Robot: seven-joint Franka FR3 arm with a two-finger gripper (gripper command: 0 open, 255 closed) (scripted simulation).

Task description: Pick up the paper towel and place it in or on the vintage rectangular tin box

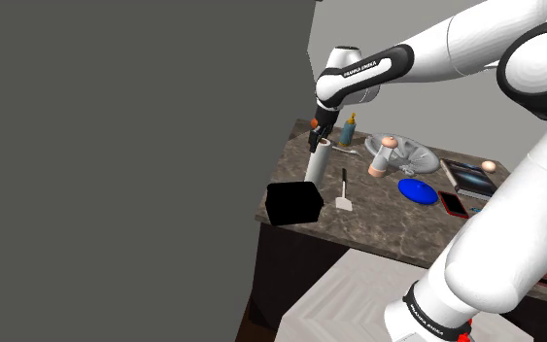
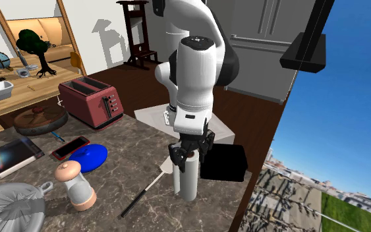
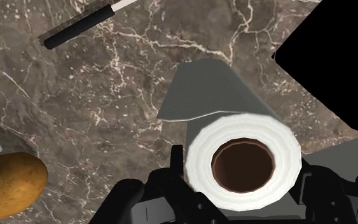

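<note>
The pincer [image 2: 189,155] grips the top of the upright paper towel roll [image 2: 189,179], with one finger pressed to each side. The roll stands on the marbled counter [image 2: 131,181], straight below the pincer. A black rectangular box [image 2: 223,163] sits just beside the roll.

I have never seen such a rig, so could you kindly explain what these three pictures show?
It is a white robot arm with a black two-finger gripper. One camera looks from beside its stand, one faces the arm across the counter, and one sits on the hand, looking along the fingers. On the marbled counter are a paper towel roll, a black box beside it, a black-handled utensil, a blue plate and a grinder. The fingers clasp the top of the upright roll, which appears to stand on the counter.
</note>
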